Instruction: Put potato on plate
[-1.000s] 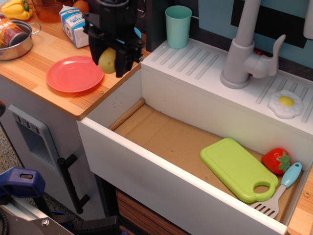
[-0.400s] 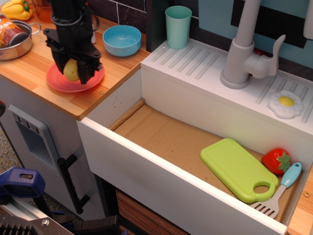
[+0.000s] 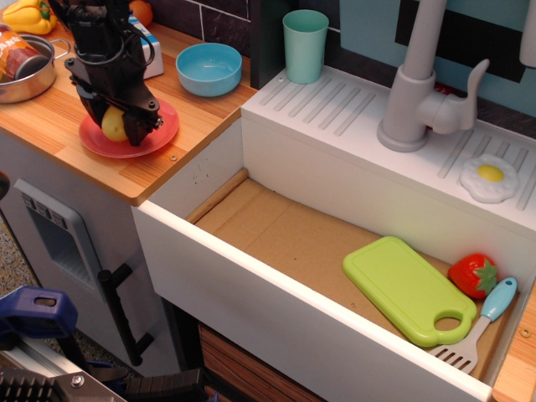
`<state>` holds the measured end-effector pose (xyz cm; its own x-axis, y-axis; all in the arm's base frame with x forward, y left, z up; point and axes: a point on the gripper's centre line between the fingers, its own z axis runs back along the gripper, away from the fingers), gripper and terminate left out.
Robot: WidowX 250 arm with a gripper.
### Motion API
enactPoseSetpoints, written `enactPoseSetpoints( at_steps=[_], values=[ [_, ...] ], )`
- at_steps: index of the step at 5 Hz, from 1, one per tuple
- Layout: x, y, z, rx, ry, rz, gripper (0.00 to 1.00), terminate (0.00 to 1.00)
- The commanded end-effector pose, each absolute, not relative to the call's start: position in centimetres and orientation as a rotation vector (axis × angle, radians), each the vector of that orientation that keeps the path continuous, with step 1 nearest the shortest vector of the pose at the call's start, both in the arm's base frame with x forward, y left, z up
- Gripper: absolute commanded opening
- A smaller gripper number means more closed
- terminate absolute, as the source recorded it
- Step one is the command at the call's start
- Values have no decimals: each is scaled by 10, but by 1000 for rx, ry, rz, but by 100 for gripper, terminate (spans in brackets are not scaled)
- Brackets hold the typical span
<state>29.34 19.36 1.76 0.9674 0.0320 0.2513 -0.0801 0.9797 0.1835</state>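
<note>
Nearest us, the sink [image 3: 251, 251] holds a green cutting board [image 3: 408, 289], a strawberry [image 3: 474, 275] and a spatula [image 3: 477, 323] cut off by its front wall. Farther back on the wooden surface [image 3: 50, 105], our hand [image 3: 115, 124] is closed on the potato [image 3: 114, 124], low over the plate [image 3: 159, 134]; we cannot tell whether the potato touches it. The hand hides the plate's middle.

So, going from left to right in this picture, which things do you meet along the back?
Yellow bell pepper → metal pot → blue bowl → green cup → grey tap → fried egg.
</note>
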Motion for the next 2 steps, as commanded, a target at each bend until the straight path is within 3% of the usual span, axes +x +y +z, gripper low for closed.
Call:
enactPoseSetpoints(
  at_steps=[1, 2],
  values=[
    [296, 201, 26, 214, -279, 54, 100, 0],
    [296, 201, 26, 214, -279, 54, 100, 100]
  ],
)
